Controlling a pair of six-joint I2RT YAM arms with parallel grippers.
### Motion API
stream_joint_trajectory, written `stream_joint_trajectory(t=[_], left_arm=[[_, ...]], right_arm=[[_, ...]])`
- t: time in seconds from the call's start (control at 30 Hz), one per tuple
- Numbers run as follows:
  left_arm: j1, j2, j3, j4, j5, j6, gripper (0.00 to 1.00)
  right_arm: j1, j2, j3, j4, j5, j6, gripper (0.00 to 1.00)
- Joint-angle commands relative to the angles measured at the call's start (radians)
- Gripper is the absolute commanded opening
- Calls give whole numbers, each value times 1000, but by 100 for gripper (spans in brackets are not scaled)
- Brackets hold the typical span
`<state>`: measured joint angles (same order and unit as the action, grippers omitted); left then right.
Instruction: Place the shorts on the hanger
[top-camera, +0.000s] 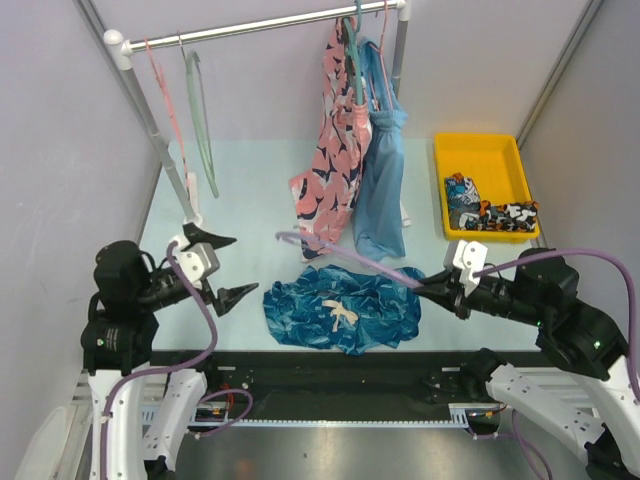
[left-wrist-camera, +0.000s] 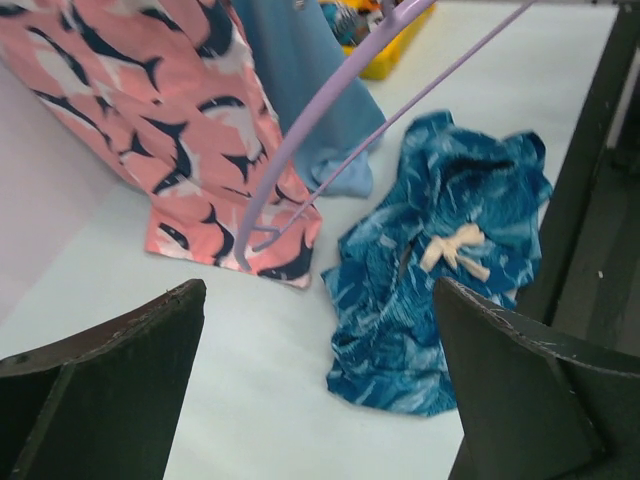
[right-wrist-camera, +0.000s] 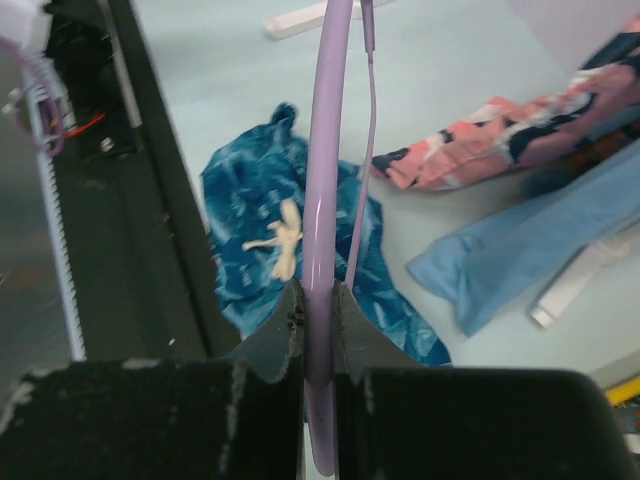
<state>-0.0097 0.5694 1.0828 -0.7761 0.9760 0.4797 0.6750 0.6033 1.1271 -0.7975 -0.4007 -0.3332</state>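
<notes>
The shorts lie crumpled on the bench at about 6 o'clock, close to its near edge. They are deep blue and teal cloth with a pale streaky print, and a white drawstring is knotted on top near the middle. The hanger is thin and lilac. The right pincer clamps one end of it between nearly closed fingers. From there the hanger runs toward 10 o'clock over the far edge of the shorts, and its far end is near the hem of the pink garment. The left pincer stands at 9 o'clock of the shorts, spread wide and holding nothing. A blue garment hangs beside the pink one. A yellow tray sits at 2 o'clock.
</notes>
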Motion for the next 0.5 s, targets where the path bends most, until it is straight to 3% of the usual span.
stream_joint_trajectory(t=[0.0, 0.13, 0.33, 0.47], left_arm=[[7, 12, -55, -176, 98, 303, 100], [7, 14, -98, -230, 148, 407, 100], [-13, 70, -145, -298, 153, 484, 98], [-55, 95, -196, -315, 156, 501, 89]], right_arm=[[-15, -17, 10, -104, -229, -104, 0], [-15, -2, 7, -131, -332, -142, 0], [-14, 23, 5, -102, -349, -161, 0], [-14, 29, 5, -86, -359, -159, 0]])
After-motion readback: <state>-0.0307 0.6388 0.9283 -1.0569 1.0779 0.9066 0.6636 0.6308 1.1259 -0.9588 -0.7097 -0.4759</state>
